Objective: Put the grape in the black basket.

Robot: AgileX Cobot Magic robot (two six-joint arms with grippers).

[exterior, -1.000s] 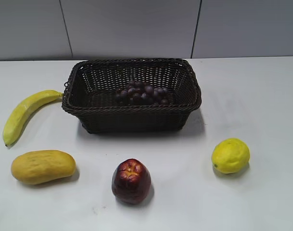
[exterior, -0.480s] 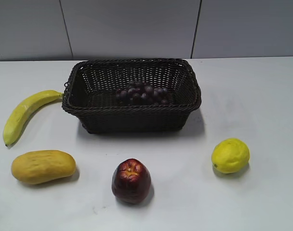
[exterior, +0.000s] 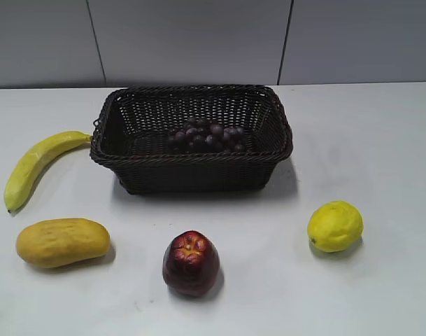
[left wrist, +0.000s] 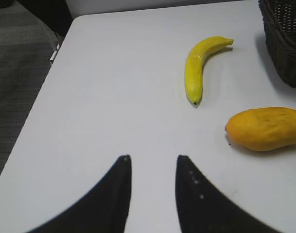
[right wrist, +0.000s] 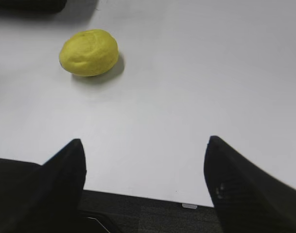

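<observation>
The grape (exterior: 206,136) lies inside the black basket (exterior: 192,162) toward the bench's far edge, so I judge the task done. My left gripper (left wrist: 152,162) is narrow, my right gripper (right wrist: 144,148) wide, both seemingly empty.

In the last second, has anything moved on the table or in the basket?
Nothing visibly changed. The grape lies in the black basket as before, and the banana, mango, red fruit and lemon stayed in place.
</observation>
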